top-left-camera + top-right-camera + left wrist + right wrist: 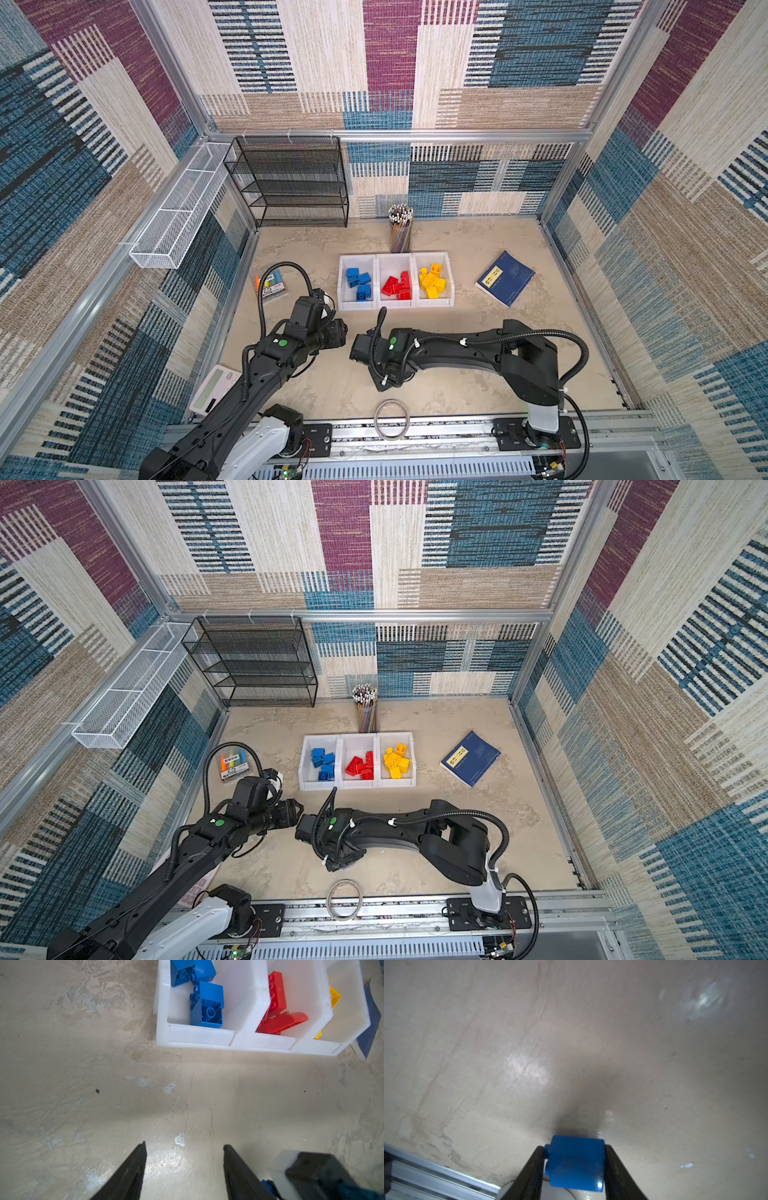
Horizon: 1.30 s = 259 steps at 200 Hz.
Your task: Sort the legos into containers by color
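Right wrist view is showing 1 blue lego [576, 1164] sitting between the 2 black fingers [532, 1167] of the right claw [574, 1147]. Both are pressing its opposite sides, studs poking out sideways against the left finger. The claw is closed onto it in a narrow pinch, probably so it isn't slipping on the lift. Can't tell if it's clear of the worktop [571, 1043].

It's sitting near the worktop's front edge, about mid-width, well apart from the 3 white bins [395, 304] lining up mid-worktop. They're holding blue legos [359, 282] toward the left edge, red legos [398, 286] in the middle and yellow legos [432, 282] toward the right. No other loose brick is showing, so this is likely the last, going to the blue bin [199, 1034].

Left claw [184, 1144] is hanging part open and empty near that bin's front, probably keeping clear.
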Each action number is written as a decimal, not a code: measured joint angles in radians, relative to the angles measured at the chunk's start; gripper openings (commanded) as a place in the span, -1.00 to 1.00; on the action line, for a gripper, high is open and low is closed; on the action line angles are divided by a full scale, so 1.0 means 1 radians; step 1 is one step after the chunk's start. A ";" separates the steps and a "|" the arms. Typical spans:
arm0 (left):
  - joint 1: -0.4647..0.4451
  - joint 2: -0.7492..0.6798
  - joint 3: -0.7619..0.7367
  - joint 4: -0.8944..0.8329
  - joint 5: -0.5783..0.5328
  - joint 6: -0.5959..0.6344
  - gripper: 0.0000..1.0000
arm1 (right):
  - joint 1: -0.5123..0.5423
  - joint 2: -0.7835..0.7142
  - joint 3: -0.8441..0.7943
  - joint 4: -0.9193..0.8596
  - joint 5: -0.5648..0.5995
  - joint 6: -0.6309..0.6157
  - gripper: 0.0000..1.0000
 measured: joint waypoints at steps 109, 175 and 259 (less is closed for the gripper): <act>0.000 -0.086 -0.026 -0.028 0.025 -0.052 0.24 | -0.340 0.266 0.587 0.208 0.075 -0.347 -0.08; 0.000 -0.146 -0.048 -0.058 0.021 -0.082 0.24 | -0.364 0.395 0.808 0.192 0.032 -0.377 0.62; 0.000 -0.175 -0.044 -0.042 -0.048 -0.082 0.28 | -0.415 -0.229 0.093 0.502 0.126 -0.455 0.83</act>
